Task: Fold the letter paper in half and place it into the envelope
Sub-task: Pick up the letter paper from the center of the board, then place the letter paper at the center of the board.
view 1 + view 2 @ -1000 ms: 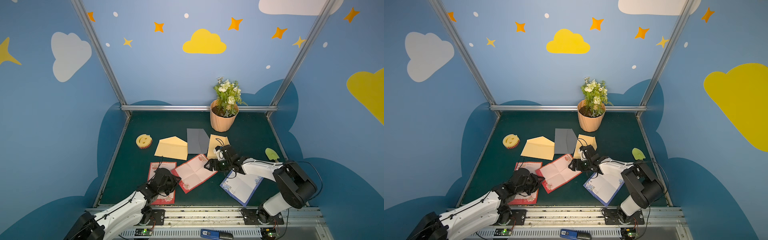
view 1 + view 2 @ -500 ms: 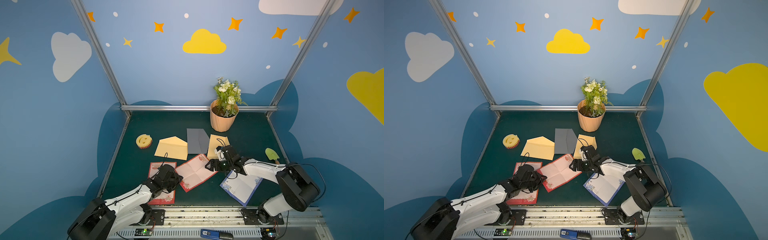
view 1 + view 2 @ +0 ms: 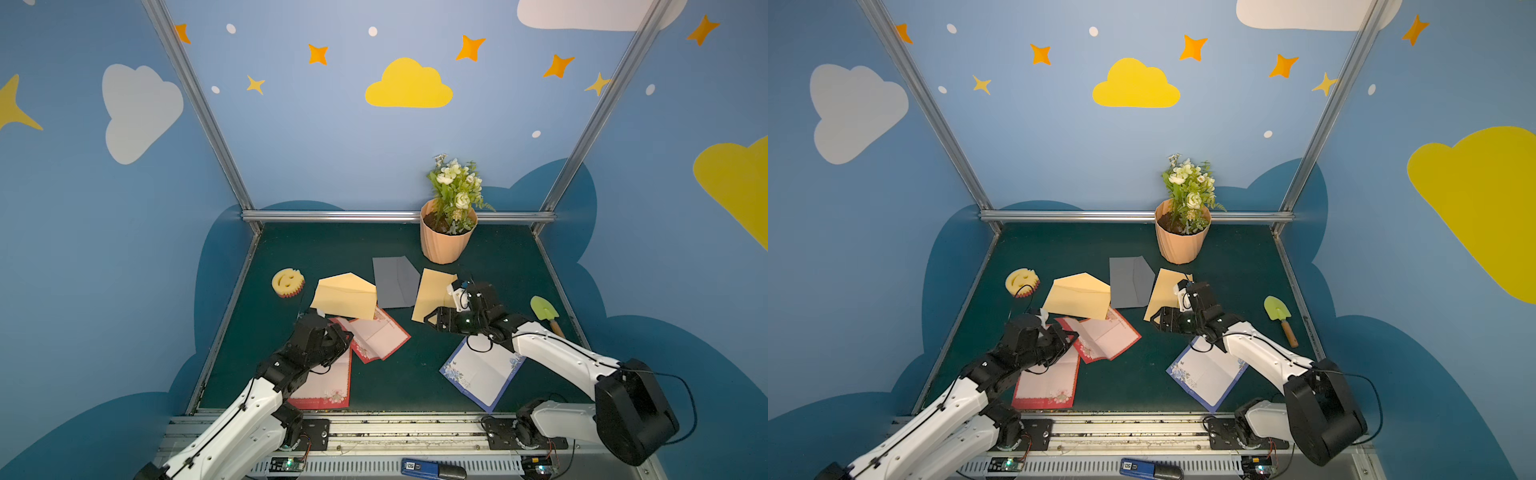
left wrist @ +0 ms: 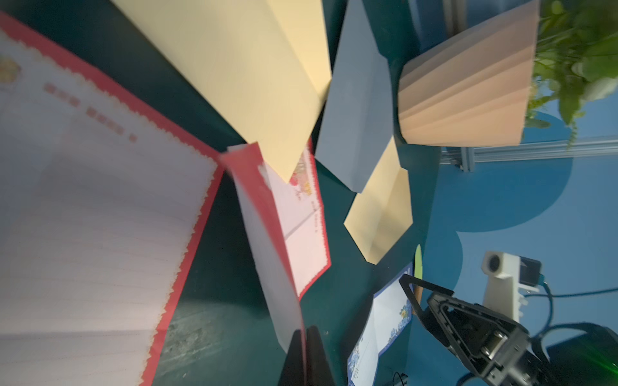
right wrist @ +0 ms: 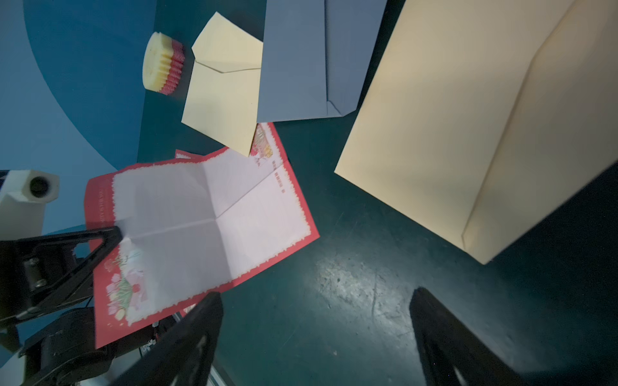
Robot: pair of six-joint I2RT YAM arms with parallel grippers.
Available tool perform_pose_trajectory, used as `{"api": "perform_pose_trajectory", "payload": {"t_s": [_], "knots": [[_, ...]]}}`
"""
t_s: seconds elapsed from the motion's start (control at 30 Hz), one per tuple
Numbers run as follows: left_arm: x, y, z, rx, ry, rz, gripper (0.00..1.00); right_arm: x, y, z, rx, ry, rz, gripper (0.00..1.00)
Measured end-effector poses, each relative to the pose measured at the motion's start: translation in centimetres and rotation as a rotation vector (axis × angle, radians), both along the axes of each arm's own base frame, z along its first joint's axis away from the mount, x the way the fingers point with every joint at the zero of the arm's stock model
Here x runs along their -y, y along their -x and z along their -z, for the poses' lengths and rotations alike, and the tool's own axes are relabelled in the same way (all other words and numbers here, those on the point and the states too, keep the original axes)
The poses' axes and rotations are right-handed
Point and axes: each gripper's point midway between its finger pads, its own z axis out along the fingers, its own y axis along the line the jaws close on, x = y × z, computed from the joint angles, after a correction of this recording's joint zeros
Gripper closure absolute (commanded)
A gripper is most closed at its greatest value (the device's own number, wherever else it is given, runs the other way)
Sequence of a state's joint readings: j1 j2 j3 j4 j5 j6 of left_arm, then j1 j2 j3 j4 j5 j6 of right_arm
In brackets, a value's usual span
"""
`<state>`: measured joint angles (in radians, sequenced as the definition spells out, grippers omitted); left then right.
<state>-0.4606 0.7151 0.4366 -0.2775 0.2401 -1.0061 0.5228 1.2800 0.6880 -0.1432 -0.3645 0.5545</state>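
Observation:
A red-bordered letter paper (image 3: pixel 380 337) (image 3: pixel 1108 337) with fold creases lies mid-table, and a far corner is tucked under a cream envelope (image 3: pixel 345 296) with a raised flap. My left gripper (image 3: pixel 348 336) (image 4: pixel 306 329) is shut on the paper's left edge and holds that side (image 4: pixel 267 240) lifted off the mat. My right gripper (image 3: pixel 433 321) (image 5: pixel 316 295) hangs open to the paper's right, over bare mat, beside a second cream envelope (image 3: pixel 432 296) (image 5: pixel 434 140). Nothing is between its fingers.
A grey envelope (image 3: pixel 392 282) lies between the two cream ones. Another red-bordered sheet (image 3: pixel 328 384) lies under my left arm, and a blue-bordered sheet (image 3: pixel 482 374) under my right. A yellow smiley sponge (image 3: pixel 287 282), a flower pot (image 3: pixel 446 239) and a green trowel (image 3: pixel 544 311) stand around.
My left gripper has moved in to the paper's left edge and shut on it, and that side has lifted. The right gripper stays open but has risen and moved off the paper.

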Motion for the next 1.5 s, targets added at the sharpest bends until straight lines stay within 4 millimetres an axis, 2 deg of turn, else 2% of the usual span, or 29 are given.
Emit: {"api": "perform_pose_trajectory", "payload": {"t_s": [0.2,0.43,0.6,0.77,0.83,0.9,1.0,1.1,1.23,1.37,1.47,1.5], "knots": [[2.3,-0.9,-3.8,0.06,0.02,0.146,0.96,1.4,-0.5,-0.2,-0.021,-0.033,-0.002,0.13],[5.7,-3.0,-6.9,0.084,0.037,0.31,0.96,2.2,-0.1,-1.2,-0.04,-0.087,-0.022,0.13],[8.1,-6.0,-11.6,0.191,0.06,0.393,0.96,3.3,-0.5,-3.2,-0.016,-0.118,-0.003,0.13],[11.3,-9.5,-18.2,0.355,0.111,0.478,0.96,5.6,-1.3,-5.9,0.029,-0.118,0.064,0.12],[12.9,-10.3,-19.8,0.403,0.144,0.524,0.96,7.0,-1.8,-6.7,0.047,-0.115,0.108,0.12],[14.8,-10.7,-20.5,0.433,0.187,0.574,0.96,8.6,-2.2,-7.2,0.057,-0.117,0.157,0.12],[16.5,-10.5,-19.7,0.428,0.248,0.621,0.96,10.4,-2.5,-7.2,0.047,-0.121,0.209,0.12],[16.6,-10.1,-17.7,0.393,0.311,0.625,0.96,11.2,-2.6,-7.1,0.035,-0.126,0.232,0.12],[14.8,-9.6,-13.7,0.297,0.36,0.563,0.96,11.3,-2.5,-7.1,0.032,-0.131,0.231,0.12],[12.6,-8.5,-10.6,0.228,0.306,0.514,0.96,11.1,-2.4,-7.0,0.027,-0.138,0.217,0.12],[12.0,-7.4,-8.3,0.192,0.28,0.52,0.96,10.8,-2.4,-6.8,0.009,-0.153,0.199,0.12],[11.7,-7.0,-6.8,0.165,0.271,0.521,0.96,10.7,-2.4,-6.6,0.002,-0.157,0.192,0.12]]}}
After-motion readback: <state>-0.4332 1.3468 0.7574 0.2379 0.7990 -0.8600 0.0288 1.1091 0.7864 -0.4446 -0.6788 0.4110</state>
